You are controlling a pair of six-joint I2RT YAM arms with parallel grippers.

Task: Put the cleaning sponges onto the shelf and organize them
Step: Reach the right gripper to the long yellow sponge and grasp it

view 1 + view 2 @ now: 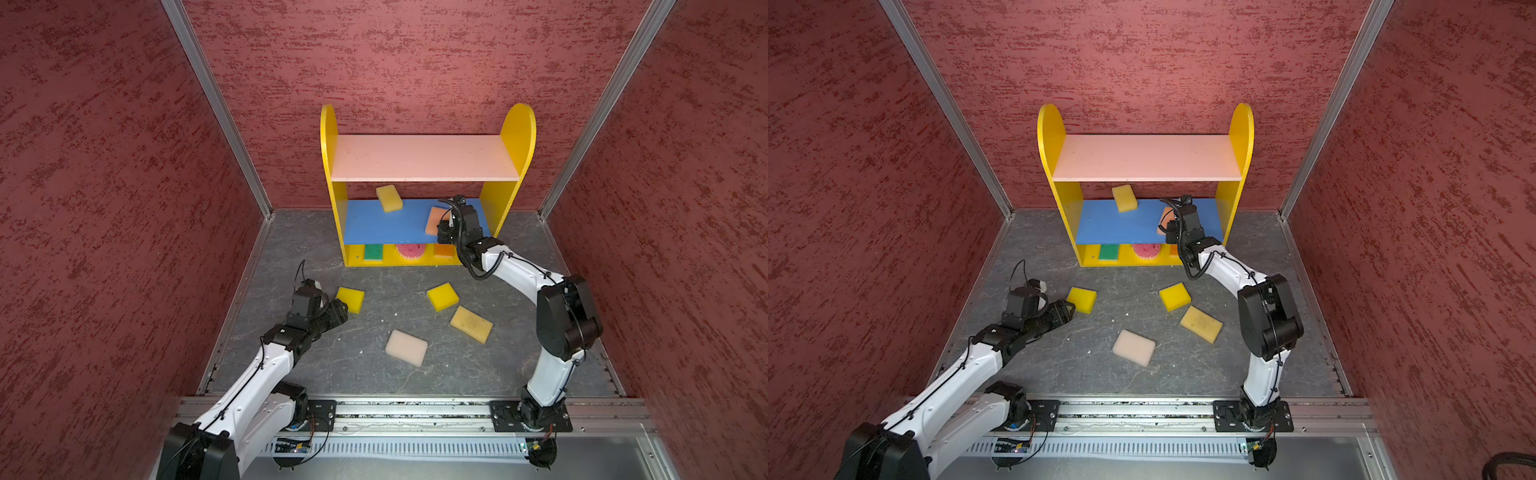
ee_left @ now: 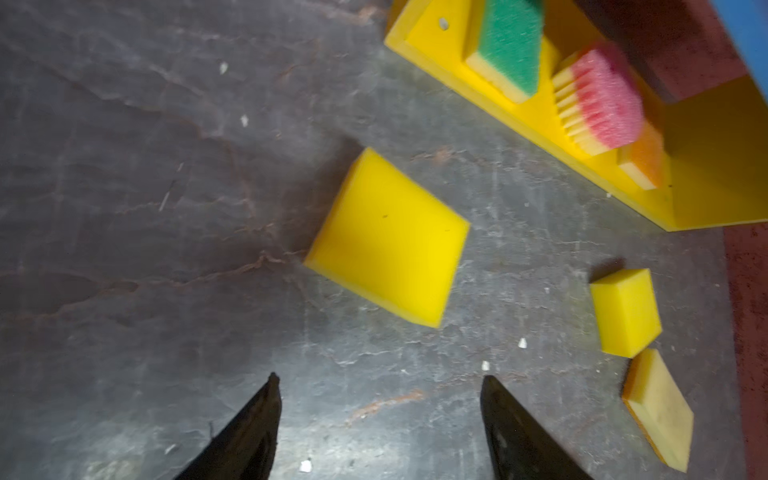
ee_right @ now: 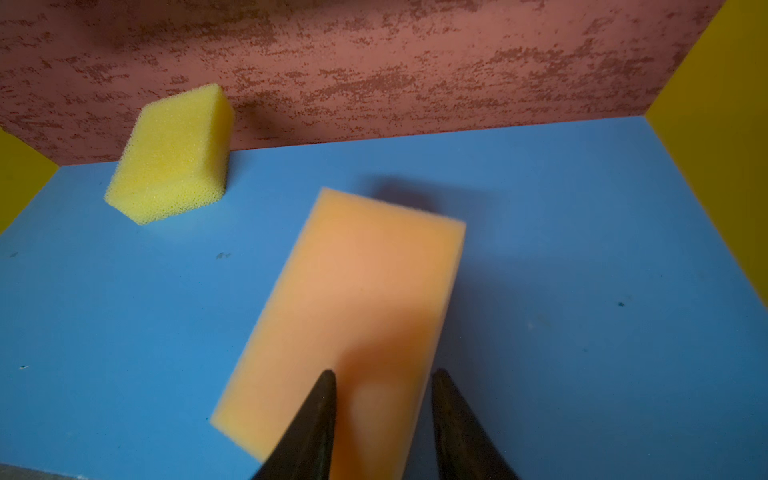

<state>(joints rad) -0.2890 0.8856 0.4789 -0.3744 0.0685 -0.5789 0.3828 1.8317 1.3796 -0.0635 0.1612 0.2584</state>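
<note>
The shelf stands at the back wall. On its blue board a yellow sponge leans at the back, and a peach sponge lies flat and blurred. My right gripper hovers over the peach sponge's near end, jaws apart and not pinching it. The bottom level holds a green sponge, a pink round one and an orange one. My left gripper is open and empty, low over the floor just short of a bright yellow sponge.
More sponges lie on the grey floor: a second yellow one, a tan one and a pale cream one. The pink top board is bare. Red walls close in on three sides.
</note>
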